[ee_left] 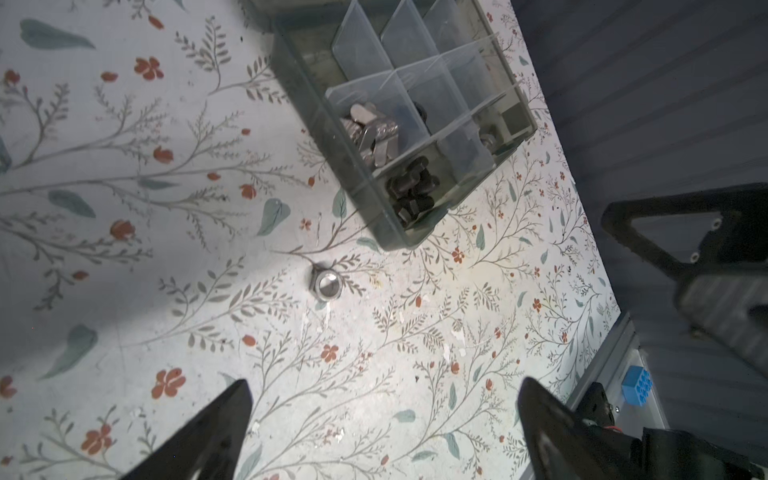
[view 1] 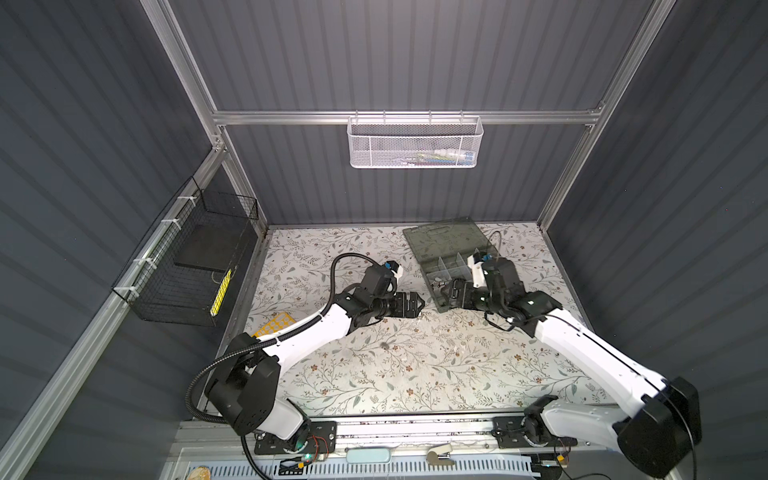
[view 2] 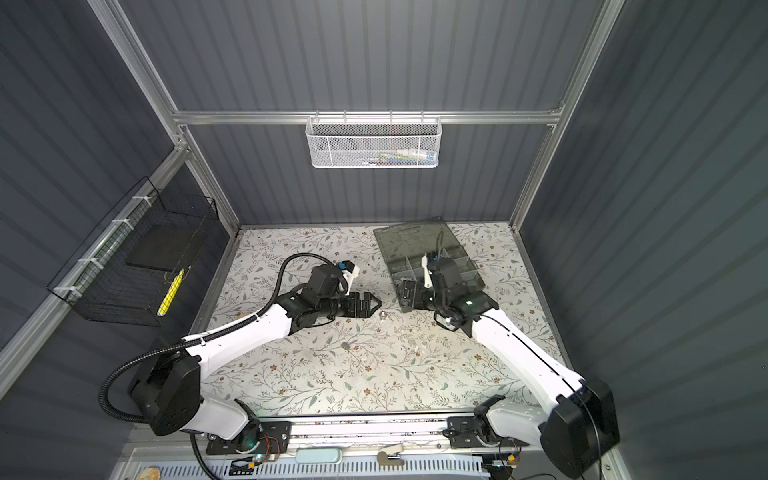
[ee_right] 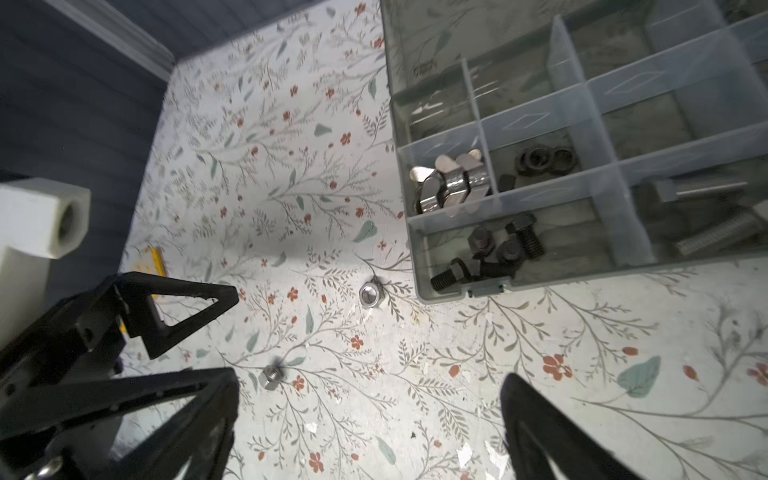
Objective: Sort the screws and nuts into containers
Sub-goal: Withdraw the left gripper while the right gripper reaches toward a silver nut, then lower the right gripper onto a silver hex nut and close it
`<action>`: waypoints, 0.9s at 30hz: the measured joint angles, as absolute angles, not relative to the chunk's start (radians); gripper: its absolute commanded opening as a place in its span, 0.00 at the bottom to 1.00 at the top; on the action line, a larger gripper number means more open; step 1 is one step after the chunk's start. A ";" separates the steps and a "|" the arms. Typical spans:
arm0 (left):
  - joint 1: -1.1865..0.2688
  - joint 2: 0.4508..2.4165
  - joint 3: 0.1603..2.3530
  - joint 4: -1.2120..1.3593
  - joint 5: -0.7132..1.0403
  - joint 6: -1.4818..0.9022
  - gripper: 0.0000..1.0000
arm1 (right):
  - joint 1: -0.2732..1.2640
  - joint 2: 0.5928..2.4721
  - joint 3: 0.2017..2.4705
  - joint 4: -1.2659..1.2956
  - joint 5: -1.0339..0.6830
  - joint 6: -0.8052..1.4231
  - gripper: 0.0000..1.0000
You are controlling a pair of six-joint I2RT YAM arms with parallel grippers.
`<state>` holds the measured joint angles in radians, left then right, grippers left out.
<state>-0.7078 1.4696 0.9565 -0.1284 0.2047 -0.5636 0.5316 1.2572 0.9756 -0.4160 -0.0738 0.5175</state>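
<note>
Left gripper (ee_left: 384,386): jaws wide apart, nothing between them, well above the floral table (ee_left: 124,249). A silver hex nut (ee_left: 327,284) lies loose just beside the tips, about 5 o'clock of them in both top views. We read that spread as set for a straddle pick.

Right gripper (ee_right: 370,378): jaws apart too, empty, passing over the 7 o'clock corner of the organizer case (ee_right: 457,297). On the move by the bins, clear of the left arm's reach.

The case sits at 1 o'clock on the table, with the lid (view 1: 444,237) folded open toward 12. Bins are split by type and colour: black bolts (ee_right: 498,253), wing nuts (ee_right: 451,187), black nuts (ee_right: 544,160), silver screws (ee_right: 715,237).

A smaller silver nut (ee_right: 271,376) is also loose on the table. Two pieces left, we reckon.
</note>
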 measured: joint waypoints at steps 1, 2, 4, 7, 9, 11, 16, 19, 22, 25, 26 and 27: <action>-0.696 1.454 0.925 -0.116 0.211 -0.578 1.00 | 0.550 1.288 0.985 -0.426 -0.064 0.511 0.89; -0.677 1.438 0.888 -0.099 0.219 -0.594 1.00 | 0.567 1.322 0.997 -0.438 -0.057 0.505 0.87; -0.628 1.407 0.819 -0.065 0.241 -0.628 1.00 | 0.596 1.377 1.020 -0.457 -0.046 0.498 0.86; -0.560 1.385 0.746 -0.033 0.270 -0.669 1.00 | 0.641 1.452 1.069 -0.485 -0.030 0.488 0.80; -0.527 1.384 0.721 -0.020 0.295 -0.688 1.00 | 0.675 1.507 1.121 -0.504 -0.025 0.479 0.76; -0.501 1.382 0.691 0.012 0.331 -0.716 1.00 | 0.704 1.571 1.182 -0.513 -0.021 0.467 0.71; -0.464 1.372 0.651 0.039 0.368 -0.746 1.00 | 0.735 1.715 1.278 -0.515 -0.027 0.466 0.60; -0.456 1.354 0.651 0.046 0.370 -0.753 1.00 | 0.735 1.794 1.316 -0.528 -0.023 0.468 0.57; -0.455 1.349 0.651 0.060 0.383 -0.757 1.00 | 0.731 1.857 1.347 -0.550 -0.014 0.464 0.55; -0.455 1.364 0.651 0.082 0.397 -0.764 1.00 | 0.725 1.912 1.371 -0.558 -0.015 0.462 0.55; -0.455 1.374 0.651 0.093 0.402 -0.766 1.00 | 0.722 1.925 1.372 -0.558 -0.016 0.462 0.55; -0.455 1.385 0.651 0.102 0.407 -0.768 1.00 | 0.718 1.935 1.373 -0.559 -0.017 0.462 0.56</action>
